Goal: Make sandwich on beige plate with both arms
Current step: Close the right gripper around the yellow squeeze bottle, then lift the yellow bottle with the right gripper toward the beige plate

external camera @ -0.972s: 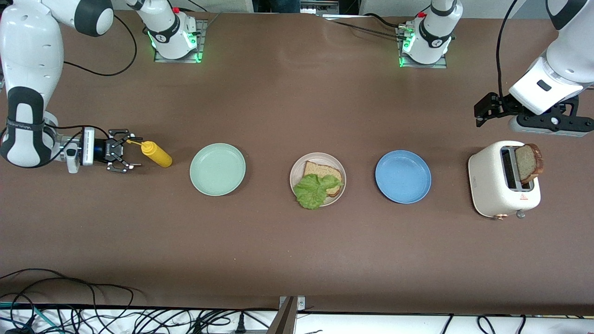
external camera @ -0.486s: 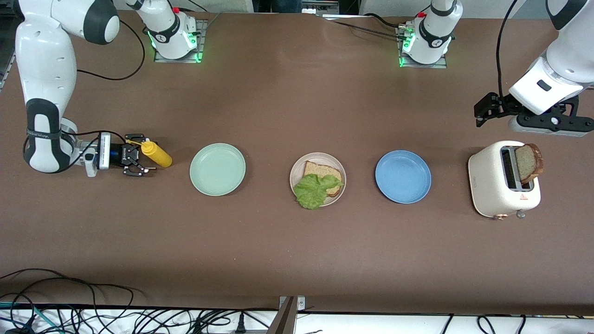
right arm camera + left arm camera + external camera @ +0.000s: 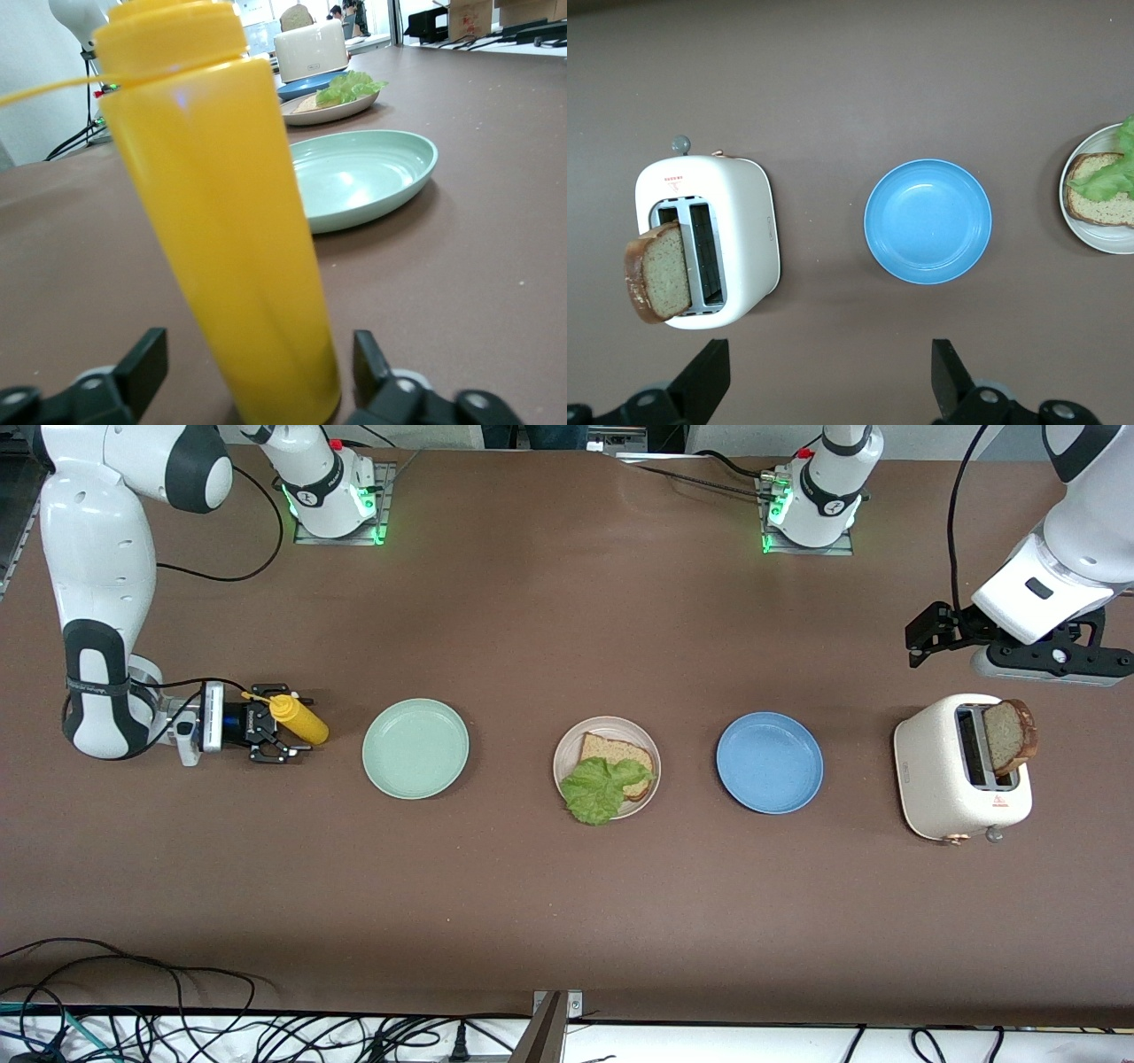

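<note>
At the right arm's end of the desk, the right pincer [image 3: 276,731] straddles the upright yellow bottle [image 3: 299,721], fingers apart, not yet gripping, the beige plate [image 3: 648,749] lying at three o'clock; the left pincer [image 3: 824,381] waits open above the toaster [image 3: 939,779].

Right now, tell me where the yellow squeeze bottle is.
The yellow squeeze bottle stands on the table at the right arm's end, beside the mint-green plate, between the right gripper's open fingers.
</note>
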`<move>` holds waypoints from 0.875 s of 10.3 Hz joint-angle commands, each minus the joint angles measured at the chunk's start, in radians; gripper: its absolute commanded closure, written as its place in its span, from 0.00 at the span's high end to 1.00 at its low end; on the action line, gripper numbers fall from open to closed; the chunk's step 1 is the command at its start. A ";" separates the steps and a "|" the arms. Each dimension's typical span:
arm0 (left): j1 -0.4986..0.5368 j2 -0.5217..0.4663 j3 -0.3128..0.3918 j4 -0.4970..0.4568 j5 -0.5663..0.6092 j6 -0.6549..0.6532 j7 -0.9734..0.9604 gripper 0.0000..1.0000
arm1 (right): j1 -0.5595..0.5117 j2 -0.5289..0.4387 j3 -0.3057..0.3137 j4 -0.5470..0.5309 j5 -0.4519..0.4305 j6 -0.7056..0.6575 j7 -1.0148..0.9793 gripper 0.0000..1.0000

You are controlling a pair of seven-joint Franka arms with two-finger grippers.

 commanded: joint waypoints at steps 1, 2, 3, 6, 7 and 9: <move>0.006 0.007 -0.002 0.022 -0.009 -0.015 -0.001 1.00 | 0.020 0.002 0.016 0.018 0.041 0.021 -0.022 0.09; 0.012 0.006 -0.002 0.022 -0.009 -0.015 0.003 1.00 | 0.045 -0.005 0.014 0.030 0.045 0.051 -0.022 0.00; 0.016 0.006 -0.002 0.022 -0.009 -0.015 0.006 1.00 | 0.071 -0.014 0.013 0.050 0.045 0.082 -0.019 0.00; 0.016 0.006 -0.004 0.022 -0.009 -0.015 0.005 1.00 | 0.221 -0.089 -0.041 0.073 0.039 0.250 0.003 0.00; 0.016 0.006 -0.002 0.022 -0.009 -0.015 0.005 1.00 | 0.302 -0.102 -0.099 0.073 0.041 0.271 0.053 0.00; 0.016 0.006 -0.002 0.022 -0.009 -0.015 0.000 1.00 | 0.456 -0.104 -0.218 0.120 0.038 0.273 0.200 0.00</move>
